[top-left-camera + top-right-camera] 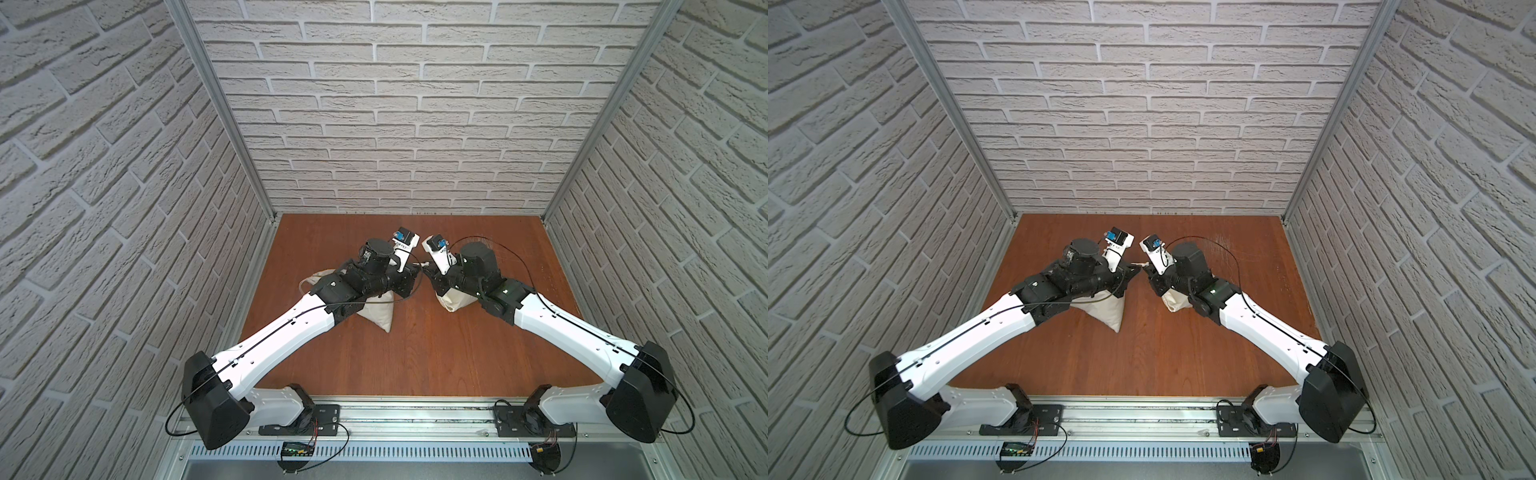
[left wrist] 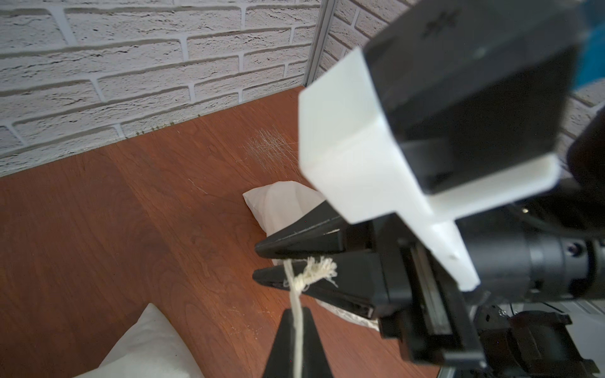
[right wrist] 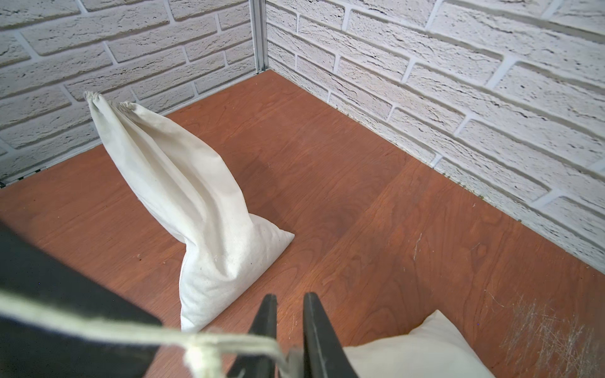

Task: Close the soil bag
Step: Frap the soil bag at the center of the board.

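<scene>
Over on the left, the left bag sits on the wooden worktop, mostly tucked under the left arm. From the right wrist view it stands up tall and leaning, with its neck gathered at the top and its base fat and rounded. The cloth hides whatever fills it.

Just past that bag's inner edge, above the worktop, the left gripper is clenched, with a pale drawstring pinched along the seam of its two fingers. From there the drawstring crosses the short gap to the right gripper, the two grippers almost nose to nose at the middle of the worktop. A knot with a frayed tail lies against the right gripper's lower jaw. Those jaws are drawn close with only a sliver between them at the tips, and the drawstring passes into that sliver. I cannot tell whether they actually bite on it.

The right bag lies directly below the right gripper and wrist, plump, with its filling also hidden.

I count two cream cloth bags, well apart from each other, two grippers, one drawstring and one knot. I cannot see which bag the drawstring belongs to.
</scene>
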### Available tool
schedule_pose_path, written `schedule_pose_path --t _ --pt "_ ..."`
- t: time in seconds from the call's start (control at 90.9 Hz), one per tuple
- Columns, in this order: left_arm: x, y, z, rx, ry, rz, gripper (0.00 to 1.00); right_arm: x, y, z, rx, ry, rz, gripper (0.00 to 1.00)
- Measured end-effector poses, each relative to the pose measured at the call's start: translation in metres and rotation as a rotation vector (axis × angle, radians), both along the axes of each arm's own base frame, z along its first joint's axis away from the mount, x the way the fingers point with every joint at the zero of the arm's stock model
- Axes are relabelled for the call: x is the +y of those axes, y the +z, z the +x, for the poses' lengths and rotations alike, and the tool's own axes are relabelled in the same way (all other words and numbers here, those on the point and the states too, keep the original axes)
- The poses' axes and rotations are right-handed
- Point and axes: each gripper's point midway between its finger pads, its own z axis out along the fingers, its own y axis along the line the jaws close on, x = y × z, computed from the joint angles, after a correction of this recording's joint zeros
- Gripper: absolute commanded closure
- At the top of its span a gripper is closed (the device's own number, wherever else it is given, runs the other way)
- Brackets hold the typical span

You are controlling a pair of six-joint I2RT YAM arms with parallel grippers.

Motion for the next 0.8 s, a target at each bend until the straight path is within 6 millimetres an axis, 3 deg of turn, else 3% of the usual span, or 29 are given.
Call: schedule_pose_path --t 0.132,0.231,0.451,0.66,0.726,0.803 --pt "0.016 0.009 0.008 0.019 0.068 0.004 1.0 -0.006 0.002 0.004 -0.005 -0.008 -0.023 0.89" --pt "0.048 0.023 0.025 0.058 0.162 -0.023 1.0 -0.018 0.012 0.015 -0.008 -0.04 -0.026 0.87" --pt "0.109 0.098 0.04 0.062 0.284 -0.139 1.0 -0.028 0.056 0.039 -0.074 -0.081 -0.019 0.85" --pt "0.122 0.148 0.023 0.01 0.282 -0.19 1.0 -0.033 0.125 0.038 -0.171 -0.077 -0.014 0.86" --pt "0.125 0.154 0.017 -0.007 0.282 -0.2 1.0 -0.034 0.143 0.036 -0.201 -0.074 -0.005 0.87" --pt "0.128 0.151 0.011 -0.019 0.282 -0.209 1.0 -0.032 0.146 0.035 -0.207 -0.058 -0.006 0.87"
